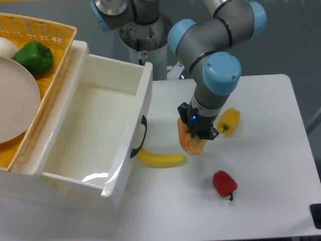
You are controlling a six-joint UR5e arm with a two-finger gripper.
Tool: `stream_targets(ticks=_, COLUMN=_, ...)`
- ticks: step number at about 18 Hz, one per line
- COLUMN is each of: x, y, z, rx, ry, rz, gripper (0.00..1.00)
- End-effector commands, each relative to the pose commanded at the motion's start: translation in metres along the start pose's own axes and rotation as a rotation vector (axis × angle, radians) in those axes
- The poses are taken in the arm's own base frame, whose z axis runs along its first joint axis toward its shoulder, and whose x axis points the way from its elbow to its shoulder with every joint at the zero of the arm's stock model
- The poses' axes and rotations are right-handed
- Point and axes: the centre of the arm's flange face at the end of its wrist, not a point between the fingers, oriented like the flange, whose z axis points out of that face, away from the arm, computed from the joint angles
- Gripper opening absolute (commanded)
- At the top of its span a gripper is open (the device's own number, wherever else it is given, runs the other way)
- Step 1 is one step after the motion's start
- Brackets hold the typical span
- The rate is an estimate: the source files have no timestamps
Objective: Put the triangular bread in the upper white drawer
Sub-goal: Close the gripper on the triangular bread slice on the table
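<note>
Golden-orange crust shows below the black gripper (pixel 194 136), whose jaws are clenched on the triangular bread (pixel 192 144); the slice hangs on edge from the fingers, over the white table (pixel 261 201), and its lower edge is clear of the tabletop. Just left of the bread and slightly nearer lies a yellow banana (pixel 161 159), its left end close under the black curved handle of the upper white drawer (pixel 95 130). That drawer stands pulled open at the left, deep and glossy, its inside bare. To the right of the gripper, just beside the arm's wrist, sits a yellow bell pepper (pixel 229 121). Nearer and to the right lies a red pepper (pixel 224 184). At the far left a woven yellow basket (pixel 60 35) holds a green pepper (pixel 34 57) and a pale plate (pixel 15 105).
</note>
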Motion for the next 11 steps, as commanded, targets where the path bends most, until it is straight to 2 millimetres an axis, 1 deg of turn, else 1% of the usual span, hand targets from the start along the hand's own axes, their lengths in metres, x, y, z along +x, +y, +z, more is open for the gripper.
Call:
stream_targets(ticks=1, x=0.001, y=0.001, z=0.004, rx=-0.003, ry=0.005, rz=-0.002, gripper=0.0)
stream_targets(ticks=5, x=0.001, y=0.001, z=-0.003, rx=0.001, ry=-0.004, rz=-0.007, gripper=0.0)
stream_targets(ticks=11, x=0.0, y=0.01, z=-0.014, rx=0.013, ry=-0.019, rz=-0.03, gripper=0.0)
